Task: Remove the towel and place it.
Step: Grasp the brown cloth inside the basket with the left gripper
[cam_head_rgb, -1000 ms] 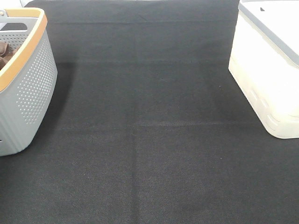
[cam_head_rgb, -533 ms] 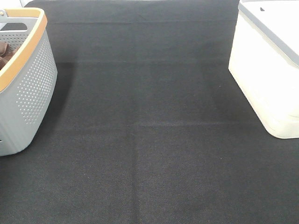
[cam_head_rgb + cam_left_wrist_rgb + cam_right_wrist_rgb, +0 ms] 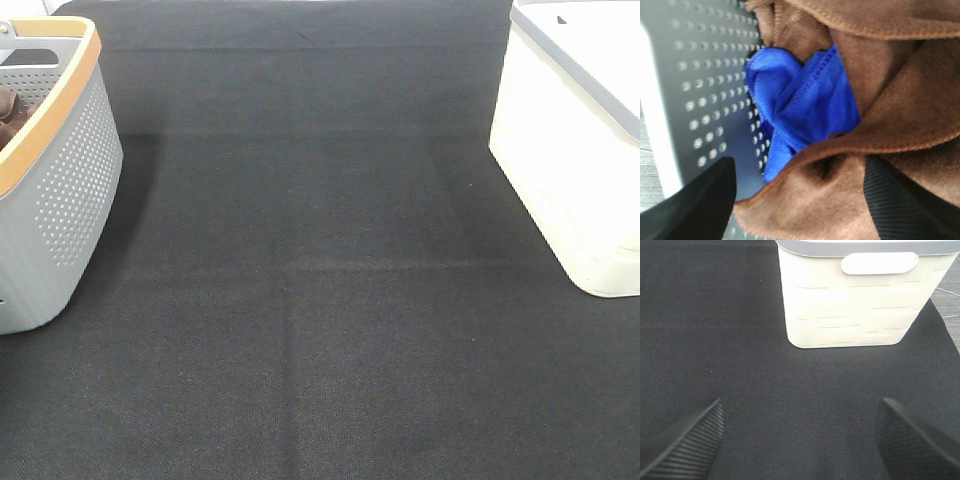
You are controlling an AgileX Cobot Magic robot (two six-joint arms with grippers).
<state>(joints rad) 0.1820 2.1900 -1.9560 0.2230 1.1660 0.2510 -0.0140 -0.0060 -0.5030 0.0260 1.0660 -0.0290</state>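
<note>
Towel (image 3: 890, 115) around blue cloth (image 3: 805, 110) (in basket (image 3: 705, 85))

Basket (image 3: 60, 200) sits at the far left of the tabletop (image 3: 320, 300), bin (image 3: 570, 150) at the far right, well apart. Towel (image 3: 880, 110) lies in the basket against its wall, with a second cloth (image 3: 800, 115) tucked in its folds. Left pincer (image 3: 797, 195) is inside the basket, just over the towel. Right pincer (image 3: 800, 440) is over the tabletop, with the bin ahead of it.

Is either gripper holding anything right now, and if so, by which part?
Nothing held. The left gripper stands open astride the bunched towel; the right gripper is open over the mat.
</note>
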